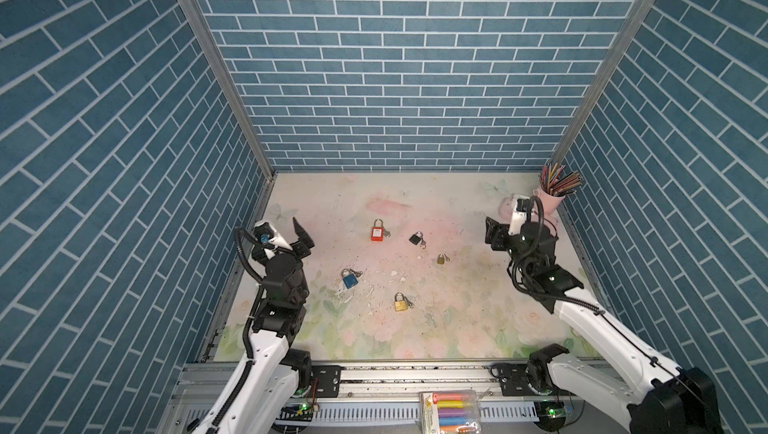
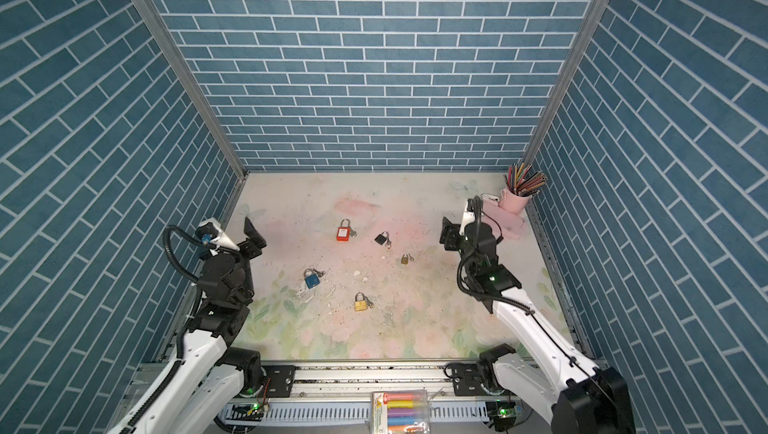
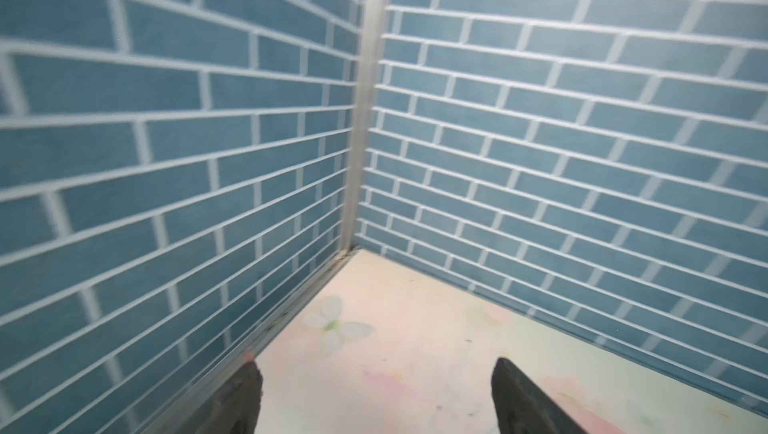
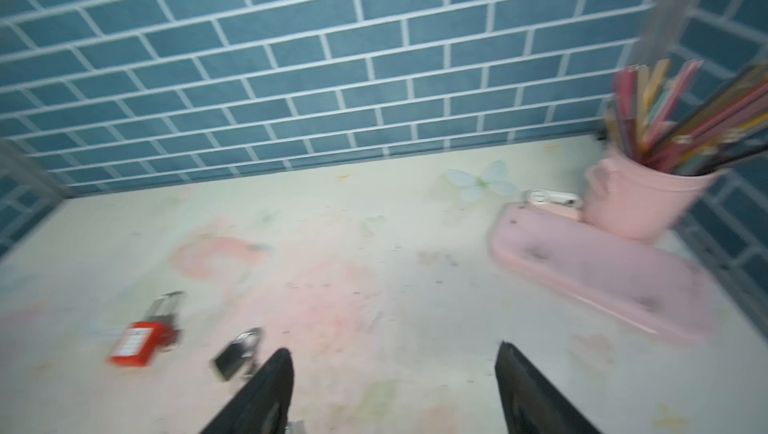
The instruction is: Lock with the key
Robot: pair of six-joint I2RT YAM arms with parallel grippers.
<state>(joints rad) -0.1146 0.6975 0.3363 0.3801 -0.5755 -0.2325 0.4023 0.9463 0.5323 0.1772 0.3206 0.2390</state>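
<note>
Five padlocks lie on the floral-printed table mat (image 1: 457,328), all in the gap between the two grippers and below them. The red plastic-bodied padlock (image 1: 377,233) and the small black padlock (image 1: 415,238) lie side by side, inward of the right gripper (image 4: 395,351). The black one shows just ahead of one of its fingers (image 4: 266,386) in the right wrist view. The blue padlock (image 1: 350,281) lies inward of the left gripper (image 3: 376,369), toward the robot. The tiny dull-brass padlock (image 1: 440,260) and the gold brass padlock (image 1: 400,305) lie nearer the base.

The red lock's long axis runs toward the back wall, steel shackle at the far end. The black one is skewed, its shackle aimed back and toward the right arm. A small metal key (image 1: 446,257) rests by the dull-brass lock, but whether any key sits in its keyhole is too small to tell.

Both grippers hang raised with fingers spread wide, and neither holds anything. No lock appears to be in hand. The next move likely calls for one gripper to pin a lock body while the other pinches its key. A pink cup of coloured pencils (image 1: 550,199) stands behind the right gripper.
</note>
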